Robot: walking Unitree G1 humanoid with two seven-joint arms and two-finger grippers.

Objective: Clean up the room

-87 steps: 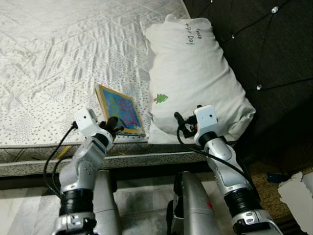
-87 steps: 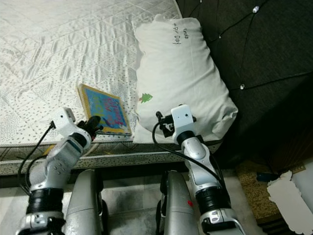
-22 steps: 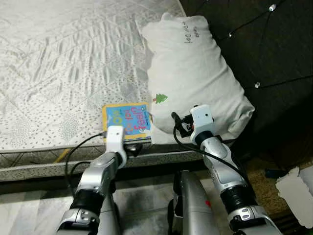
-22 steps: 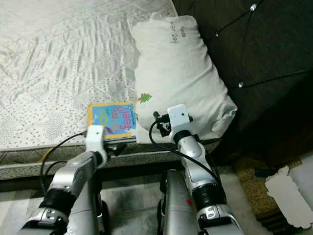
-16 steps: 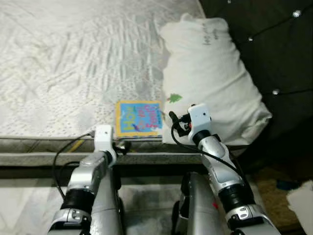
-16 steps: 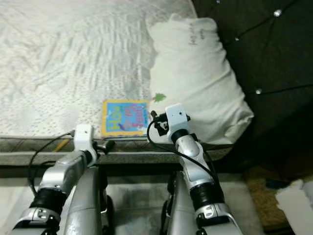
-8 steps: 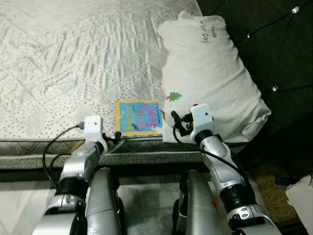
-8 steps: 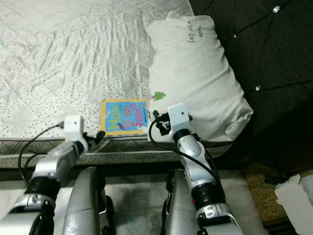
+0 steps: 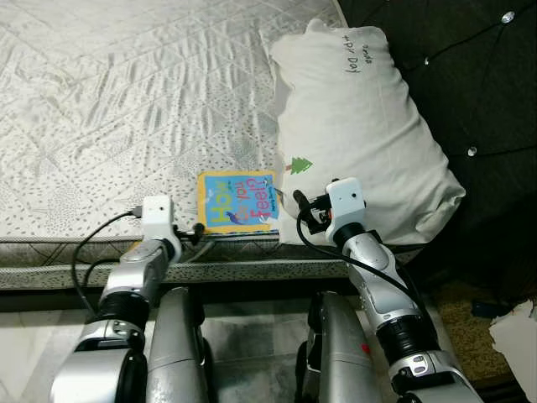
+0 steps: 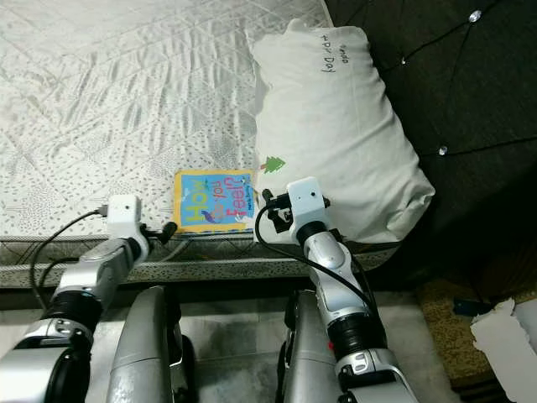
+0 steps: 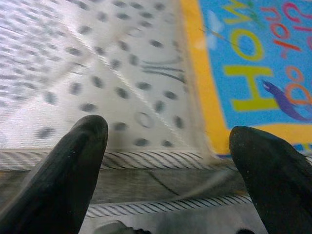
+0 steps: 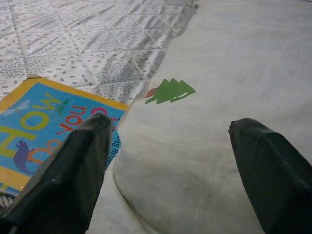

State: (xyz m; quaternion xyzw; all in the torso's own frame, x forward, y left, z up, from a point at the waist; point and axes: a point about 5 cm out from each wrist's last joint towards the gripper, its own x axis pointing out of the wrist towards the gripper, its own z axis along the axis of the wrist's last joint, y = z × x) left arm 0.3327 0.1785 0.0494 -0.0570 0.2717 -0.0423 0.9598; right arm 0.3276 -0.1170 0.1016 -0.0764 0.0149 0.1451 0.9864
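Partly tucked under the pillow [image 9: 361, 134], the book [image 9: 237, 201] lies at the bed [image 9: 126, 109] edge. Left gripper [image 11: 168, 146] and right gripper [image 12: 168, 146] hover with fingers spread, empty.

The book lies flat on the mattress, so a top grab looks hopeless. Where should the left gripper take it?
Probably the book's near edge, approached from the bed's front: it lies flush along the mattress rim, with the open left gripper moving left, just off its near left corner.
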